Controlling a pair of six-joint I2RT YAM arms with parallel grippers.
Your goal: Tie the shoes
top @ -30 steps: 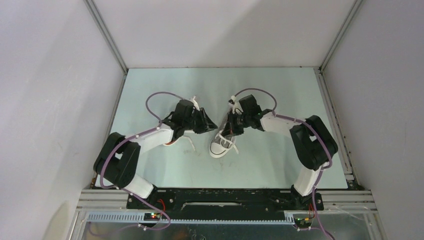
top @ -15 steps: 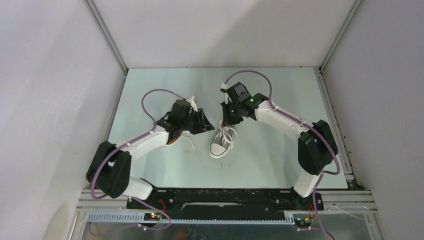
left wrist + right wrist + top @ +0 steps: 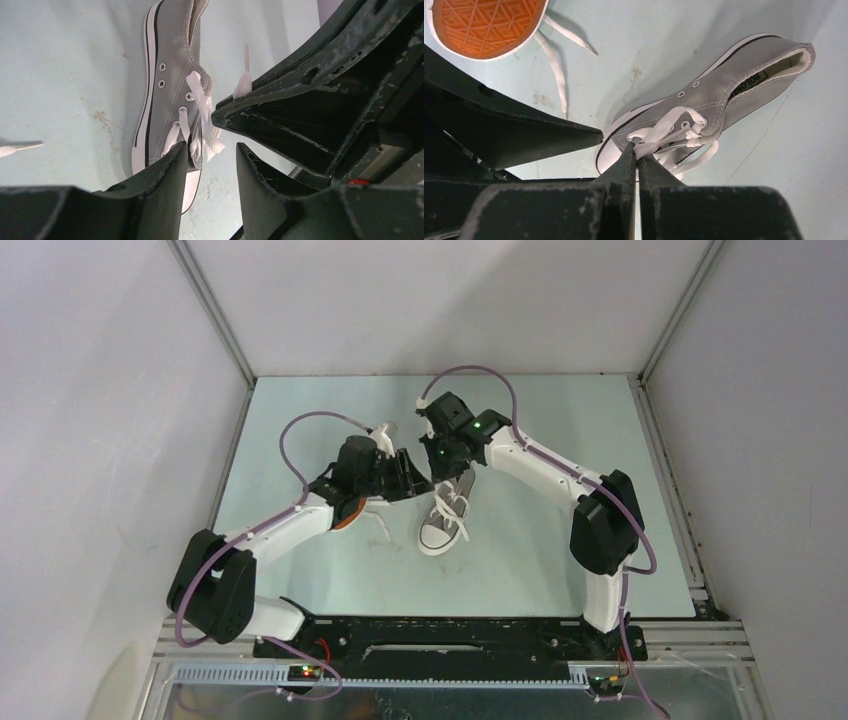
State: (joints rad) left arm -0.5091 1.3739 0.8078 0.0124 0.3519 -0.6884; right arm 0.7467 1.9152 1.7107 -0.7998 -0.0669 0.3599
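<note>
Shoe [image 3: 441, 523] stands upright, long axis near-far, toe pointing nearward.

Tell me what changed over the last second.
The right tool moved up and away from its base; it is shut on a lace of the upright shoe. The left tool barely shifted. The upright shoe and the other shoe, orange sole showing, stayed put.

The upright shoe [image 3: 440, 528] stands mid-desk [image 3: 560, 560], toe nearest the arms. The overturned shoe [image 3: 348, 514] lies just left, under the left arm [image 3: 290, 525]. The left gripper [image 3: 212, 146] and right gripper [image 3: 636, 151] meet above the upright shoe's laces [image 3: 674, 121].
</note>
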